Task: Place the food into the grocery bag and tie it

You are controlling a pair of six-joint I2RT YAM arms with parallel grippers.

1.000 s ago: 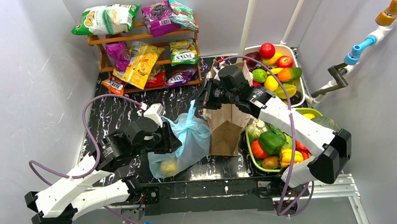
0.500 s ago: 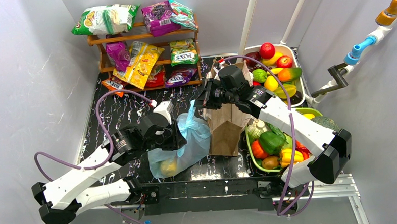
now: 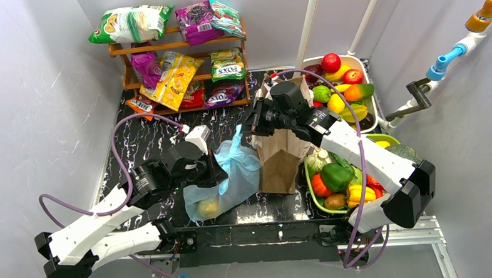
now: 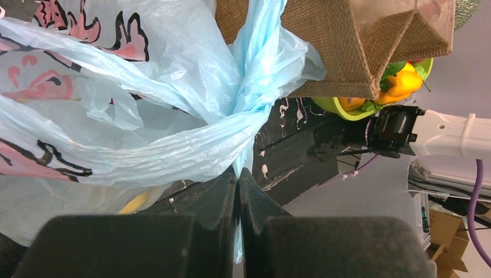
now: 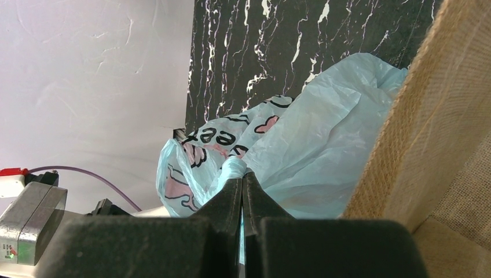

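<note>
Blue grocery bag (image 4: 173, 87) strands sit pinched inside left claw (image 4: 237, 175) and right claw (image 5: 243, 178).

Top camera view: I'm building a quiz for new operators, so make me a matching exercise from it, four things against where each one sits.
Things:
1. grocery bag
2. brown bag
3. snack shelf
4. white tub

Places:
A. far right corner
B. far left corner
C. lying slumped just left of the brown bag
D. standing upright in the middle

Pairs: 1-C, 2-D, 3-B, 4-A
</note>
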